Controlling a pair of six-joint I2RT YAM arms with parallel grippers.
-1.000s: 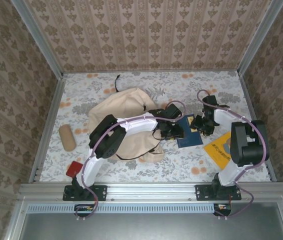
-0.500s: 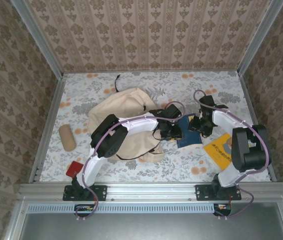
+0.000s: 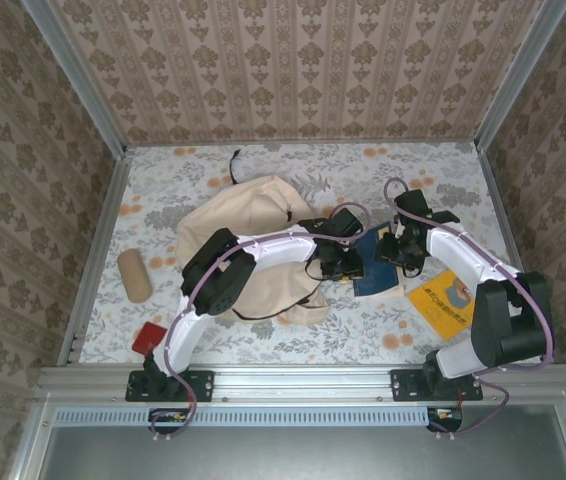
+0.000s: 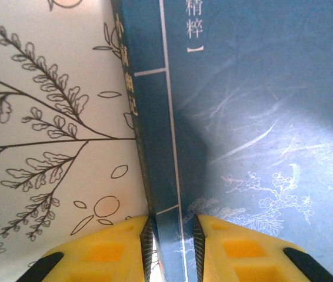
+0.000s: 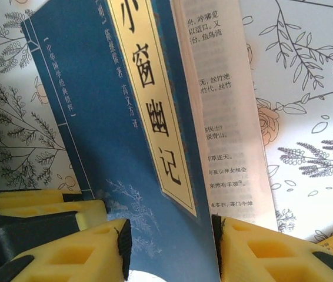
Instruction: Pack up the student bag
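L gripper (image 4: 172, 238) w/ yellow fingers (image 4: 105, 252) is pinching blue book (image 4: 255, 117) spine, lying on floral tablecloth (image 4: 43, 117).

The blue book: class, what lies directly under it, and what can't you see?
Under the blue book lies the floral tablecloth, visible around its edges. The left gripper clamps it at the spine, and the right gripper is still open over its other side. Whatever lies beneath its middle is covered.

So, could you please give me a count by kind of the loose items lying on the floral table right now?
Books: 2, a dark blue paperback book and a yellow paperback book
Bags: 1, the large beige soft fabric backpack
Rolls: 1, a tan cylindrical roll
Small boxes: 1, a small red flat box
Total: 5
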